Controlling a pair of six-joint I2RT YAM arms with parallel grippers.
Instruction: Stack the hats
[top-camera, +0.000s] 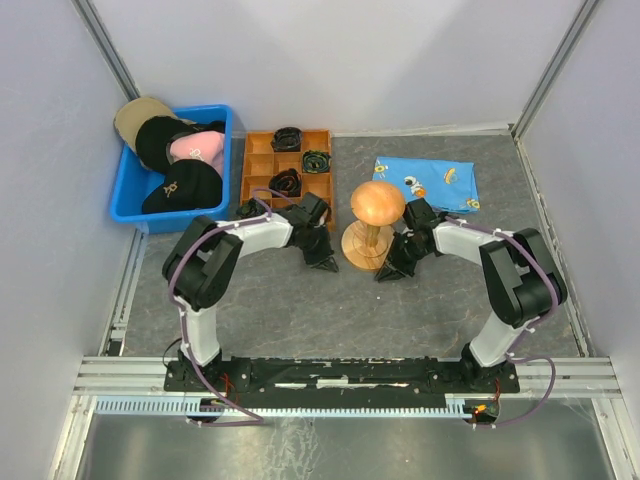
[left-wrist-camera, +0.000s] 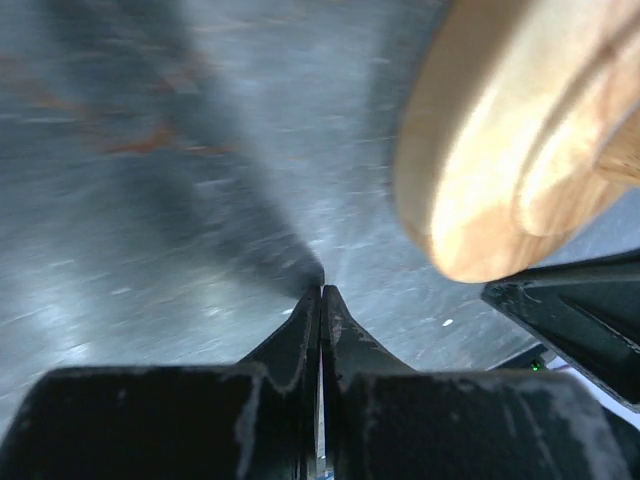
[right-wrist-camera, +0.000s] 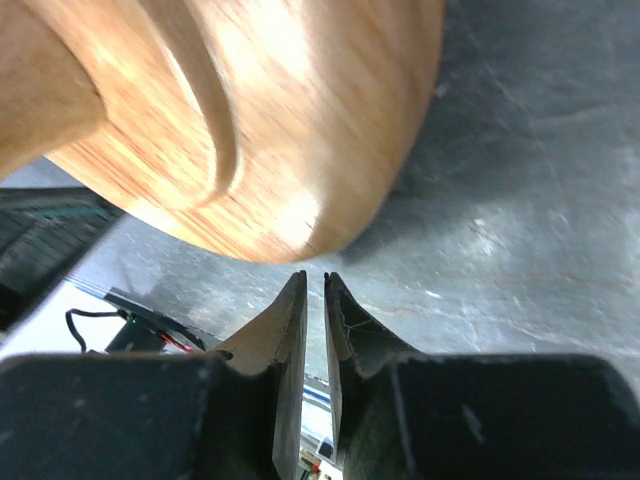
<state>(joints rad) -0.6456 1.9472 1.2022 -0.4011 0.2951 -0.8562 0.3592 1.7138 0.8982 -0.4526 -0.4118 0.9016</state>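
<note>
Hats, location: all four lie bunched in the blue bin (top-camera: 122, 195) at the far left corner of the table (top-camera: 330, 310), well apart from both arms.
Tan cap (top-camera: 143, 111): at the far end of the bin, leaning over its rim, partly covered by the next cap.
Rear black cap (top-camera: 158, 140): against the tan cap and overlapping it.
Pink cap (top-camera: 196, 150): mid-bin, between the two black caps and touching both.
Front black cap (top-camera: 184, 187): at the near end of the bin, light emblem facing up.
Wooden hat stand (top-camera: 375, 205): upright near mid-table, bare, domed head above a round base.
Left end effector (left-wrist-camera: 321, 292): clenched, fingers pressed flat together with nothing between them; tip low over the table just left of the stand's base.
Right end effector (right-wrist-camera: 313, 277): clenched apart from a hairline slit, grasping nothing; tip low over the table just right of the stand's base.
Contact with the stand: cannot be told from any view.
Divided wooden tray (top-camera: 258, 165): just right of the bin, behind the left arm.
Black coiled bundles (top-camera: 316, 160): four visible, each in its own tray compartment.
Blue cartoon-print cloth (top-camera: 425, 183): flat on the table, to the right of and beyond the stand.
</note>
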